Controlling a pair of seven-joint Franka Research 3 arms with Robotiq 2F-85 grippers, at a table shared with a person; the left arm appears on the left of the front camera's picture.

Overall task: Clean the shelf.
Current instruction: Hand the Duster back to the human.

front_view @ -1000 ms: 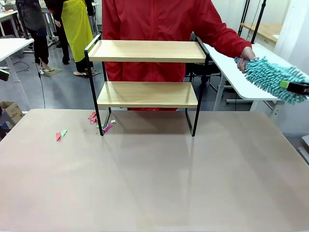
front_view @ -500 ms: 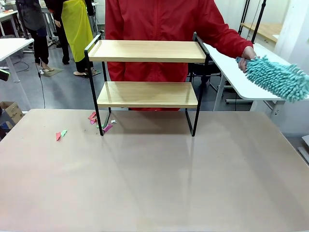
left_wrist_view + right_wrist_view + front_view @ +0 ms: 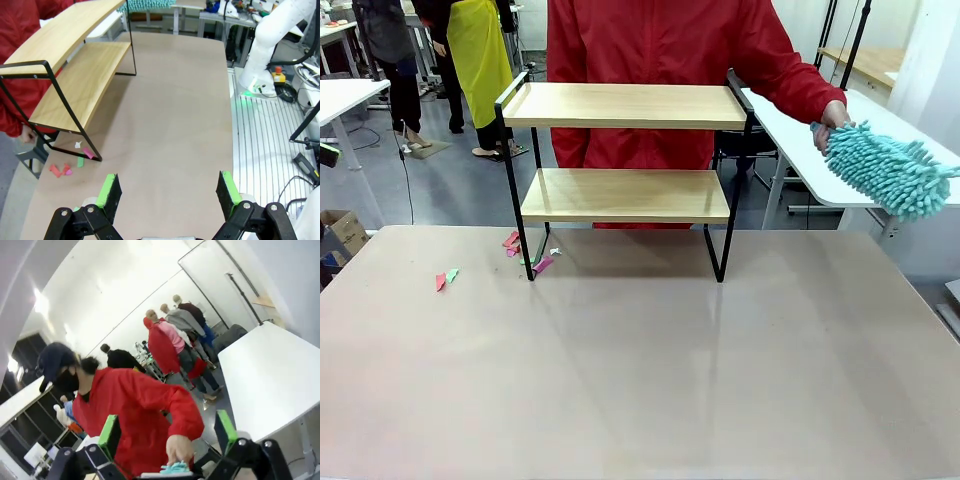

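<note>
The shelf (image 3: pixel 625 195) stands at the far middle of the table, two light wooden boards in a thin black frame. In the left wrist view the shelf (image 3: pixel 75 85) lies ahead to the upper left, well away from my left gripper (image 3: pixel 170 192), which is open over bare tabletop. A person in a red jacket stands behind the shelf, one hand (image 3: pixel 834 118) holding a teal fluffy duster (image 3: pixel 892 168) out to the right. My right gripper (image 3: pixel 167 435) is open, facing the person's hand (image 3: pixel 178 449). The teal duster (image 3: pixel 175 468) sits low between its fingers, which do not close on it.
Small pink and green paper scraps (image 3: pixel 525 252) lie on the beige table (image 3: pixel 640 370) by the shelf's left foot, with two more scraps (image 3: pixel 445 278) farther left. A white table (image 3: pixel 800 145) stands behind at the right. People stand farther back.
The person has shifted slightly right. The dark gripper finger seen against the duster's tip a second ago has left the front picture's right edge, and the duster has drawn in a little.
</note>
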